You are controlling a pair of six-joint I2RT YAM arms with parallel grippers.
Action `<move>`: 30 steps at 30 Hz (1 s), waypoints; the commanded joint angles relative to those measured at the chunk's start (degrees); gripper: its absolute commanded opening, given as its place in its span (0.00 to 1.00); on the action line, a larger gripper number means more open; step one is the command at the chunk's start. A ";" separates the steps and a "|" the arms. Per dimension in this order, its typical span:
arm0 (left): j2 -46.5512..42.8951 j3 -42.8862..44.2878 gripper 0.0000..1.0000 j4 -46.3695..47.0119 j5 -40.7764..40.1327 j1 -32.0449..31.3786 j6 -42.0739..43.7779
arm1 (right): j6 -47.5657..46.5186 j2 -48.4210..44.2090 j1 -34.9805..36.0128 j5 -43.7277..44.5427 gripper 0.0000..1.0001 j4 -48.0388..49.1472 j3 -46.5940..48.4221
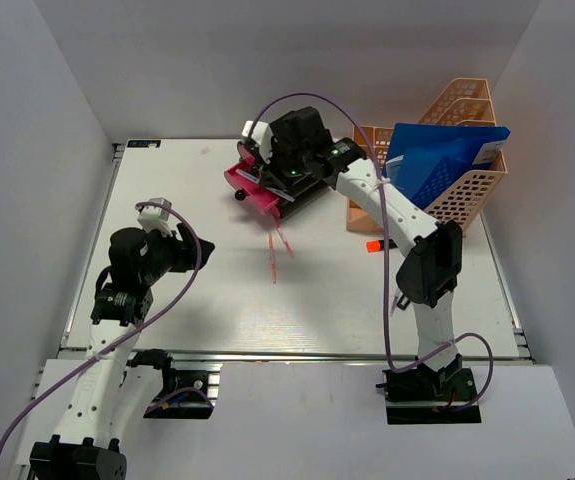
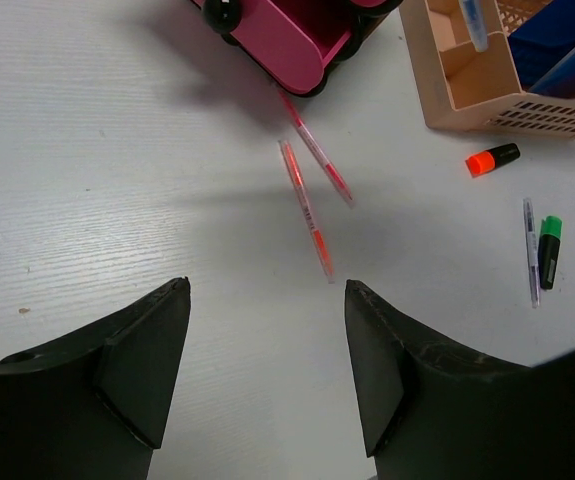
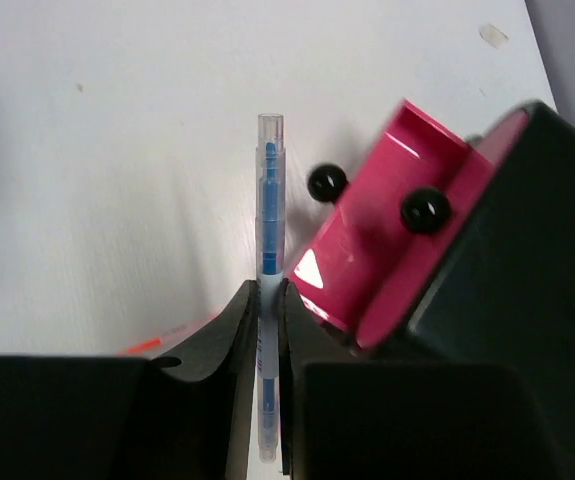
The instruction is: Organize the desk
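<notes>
The right arm is reaching far out over the desk point(image 1: 207, 300), its upper link rising from the base at the near edge, bending at the elbow and stretching leftward toward the far middle of the white top. The right gripper point(image 3: 264, 300) is pinching a blue pen point(image 3: 269, 200) between its fingers, with the clear barrel sticking out past the fingertips and held well above the surface. Just to the pen's right, the pink drawer point(image 3: 367, 250) with two black knobs is poking out of the black drawer box point(image 3: 507, 260); the pen is running alongside the drawer's corner, but I cannot tell whether they are touching.

The left arm is folding back on itself over the left part of the desk, its wrist angling down and toward the middle. The left gripper point(image 2: 267, 290) is hanging with its fingers spread wide and nothing between them, well above the surface. Ahead of it, two pink pens point(image 2: 307, 210) are lying loose on the desk, side by side, near the drawer box. Farther right an orange highlighter point(image 2: 492, 159) is lying just in front of the peach mesh rack point(image 1: 467, 190), which is holding a blue folder point(image 1: 442, 160). A green-capped marker point(image 2: 549, 250) and a thin pen point(image 2: 530, 250) are lying together nearer the front.
</notes>
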 commanded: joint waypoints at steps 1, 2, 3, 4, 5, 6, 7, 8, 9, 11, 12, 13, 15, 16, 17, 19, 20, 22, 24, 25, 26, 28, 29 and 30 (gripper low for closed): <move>-0.81 -1.06 0.73 0.86 0.93 0.25 0.34 | 4.96 0.36 1.80 -2.09 0.00 7.97 0.30; -0.90 -1.06 0.73 0.78 0.84 0.25 0.16 | 7.85 1.15 2.84 0.35 0.00 13.65 -0.75; -0.90 -1.06 0.73 0.77 0.84 0.25 0.25 | 7.88 1.15 2.85 1.50 0.00 15.10 -0.76; -0.98 -1.06 0.73 0.77 0.84 0.25 0.25 | 8.57 2.02 3.55 2.91 0.00 16.59 -1.28; -0.90 -1.06 0.73 0.86 0.84 0.25 0.25 | 9.54 2.64 3.64 4.57 0.00 18.17 -1.55; -0.90 -1.06 0.73 0.95 0.84 0.25 0.25 | 9.90 3.00 3.73 7.38 0.00 20.71 -1.90; -0.90 -1.06 0.73 0.86 1.10 0.25 0.25 | 10.25 4.13 3.82 8.27 0.00 21.95 -1.81; -0.90 -1.06 0.73 0.95 1.28 0.25 0.25 | 10.69 4.84 3.82 9.15 0.00 23.01 -1.81; -0.90 -1.06 0.73 0.95 1.28 0.25 0.25 | 11.04 5.45 3.73 10.64 0.00 23.89 -1.73; -1.07 -1.06 0.73 0.95 1.28 0.25 0.25 | 11.48 7.13 3.56 11.53 0.00 26.09 -1.46; -1.25 -1.06 0.73 0.95 1.37 0.25 0.25 | 11.66 8.00 3.56 12.14 0.00 26.97 -1.46; -1.25 -0.98 0.73 1.04 1.37 0.25 0.25 | 11.74 8.36 3.64 12.58 0.00 28.98 -1.55; -1.60 -1.06 0.73 0.95 1.55 0.25 0.34 | 13.14 8.71 3.56 14.08 0.00 32.32 -3.65; -1.69 -1.06 0.73 0.95 1.63 0.25 0.34 | 13.59 8.80 3.64 14.61 0.00 35.47 -4.36; -1.77 -1.06 0.73 1.12 1.55 0.25 0.34 | 13.68 9.32 3.56 15.65 0.00 35.76 -4.36; -2.13 -1.06 0.73 1.04 1.46 0.25 0.34 | 13.94 11.34 3.56 16.19 0.00 35.77 -2.88; -2.21 -1.06 0.73 0.95 1.55 0.25 0.42 | 14.03 12.05 3.56 16.80 0.00 35.77 -2.35; -2.39 -1.06 0.73 1.04 1.46 0.25 0.34 | 13.33 13.10 3.73 17.42 0.00 38.05 -2.17; -2.39 -0.98 0.73 0.95 1.55 0.25 0.42 | 13.06 13.98 3.82 18.30 0.00 38.49 -2.25; -2.39 -1.06 0.73 1.04 1.46 0.25 0.34 | 12.80 14.25 3.91 18.65 0.00 38.49 -2.51; -2.48 -0.98 0.73 0.95 1.55 0.25 0.42 | 12.63 14.34 4.08 18.91 0.00 38.66 -2.87; -2.65 -0.98 0.73 1.13 1.63 0.25 0.51 | 12.01 14.25 3.65 19.53 0.00 39.28 -4.62; -2.65 -1.06 0.73 1.13 1.63 0.25 0.51 | 11.83 14.16 3.91 20.40 0.00 39.63 -5.24; -2.74 -1.06 0.73 1.21 1.55 0.25 0.43 | 11.83 13.99 3.56 20.59 0.03 39.55 -5.76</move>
